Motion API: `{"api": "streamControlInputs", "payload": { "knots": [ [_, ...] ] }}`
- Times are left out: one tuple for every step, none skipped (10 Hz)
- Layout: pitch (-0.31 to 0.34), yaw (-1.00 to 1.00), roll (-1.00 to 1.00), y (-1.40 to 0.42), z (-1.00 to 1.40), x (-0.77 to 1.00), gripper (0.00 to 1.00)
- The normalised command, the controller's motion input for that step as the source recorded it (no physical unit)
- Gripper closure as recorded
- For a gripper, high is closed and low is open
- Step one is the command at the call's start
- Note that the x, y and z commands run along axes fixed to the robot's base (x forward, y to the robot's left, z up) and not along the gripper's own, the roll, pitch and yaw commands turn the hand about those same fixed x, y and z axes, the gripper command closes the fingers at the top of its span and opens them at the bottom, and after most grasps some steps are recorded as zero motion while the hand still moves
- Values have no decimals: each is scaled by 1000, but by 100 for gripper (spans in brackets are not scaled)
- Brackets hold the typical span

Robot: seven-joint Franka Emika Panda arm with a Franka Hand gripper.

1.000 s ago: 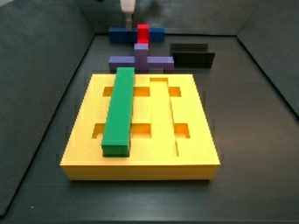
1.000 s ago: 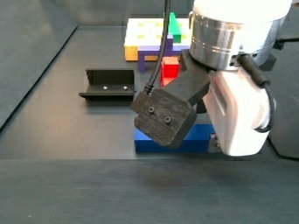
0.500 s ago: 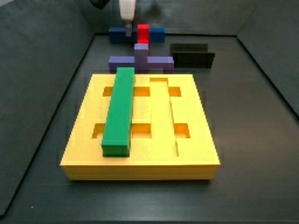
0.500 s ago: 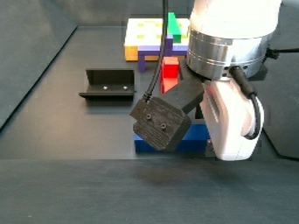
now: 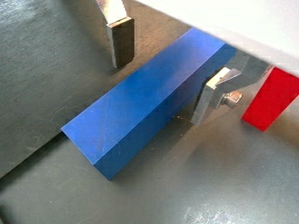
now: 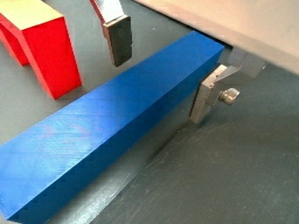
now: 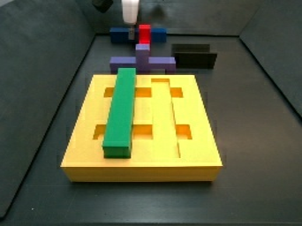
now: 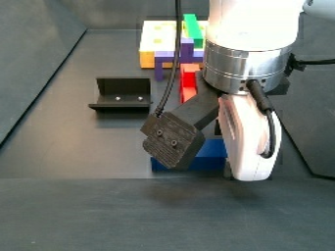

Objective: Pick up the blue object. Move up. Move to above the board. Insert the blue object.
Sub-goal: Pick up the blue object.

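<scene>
The blue object [image 5: 149, 103] is a long royal-blue bar lying flat on the dark floor; it also shows in a wrist view [image 6: 111, 131]. My gripper [image 5: 167, 68] is open and straddles one end of the bar. One finger [image 6: 117, 41] stands apart from the bar's side, and the other finger [image 6: 209, 93] is close against the opposite side. In a side view the bar [image 7: 122, 35] lies at the far end, past the yellow board [image 7: 195, 132]. My arm hides most of the bar [image 8: 183, 161] in a side view.
A green bar [image 7: 122, 110] lies in a groove of the board. A purple cross-shaped block [image 7: 144, 63] sits just beyond the board. A red block [image 7: 145, 35] stands right beside the blue bar. The fixture [image 7: 196, 56] is at the far right.
The arm has come down a little over the blue bar and the wrist has shifted slightly. The bar and the other pieces have not moved.
</scene>
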Motion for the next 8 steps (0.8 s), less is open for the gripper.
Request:
{"api": "streamControlInputs", "payload": {
  "knots": [
    [0, 0, 0, 0, 0, 0, 0],
    [0, 0, 0, 0, 0, 0, 100],
    [0, 0, 0, 0, 0, 0, 100],
    [0, 0, 0, 0, 0, 0, 100],
    [0, 0, 0, 0, 0, 0, 100],
    [0, 0, 0, 0, 0, 0, 100],
    [0, 0, 0, 0, 0, 0, 100],
    [0, 0, 0, 0, 0, 0, 100]
  ]
}}
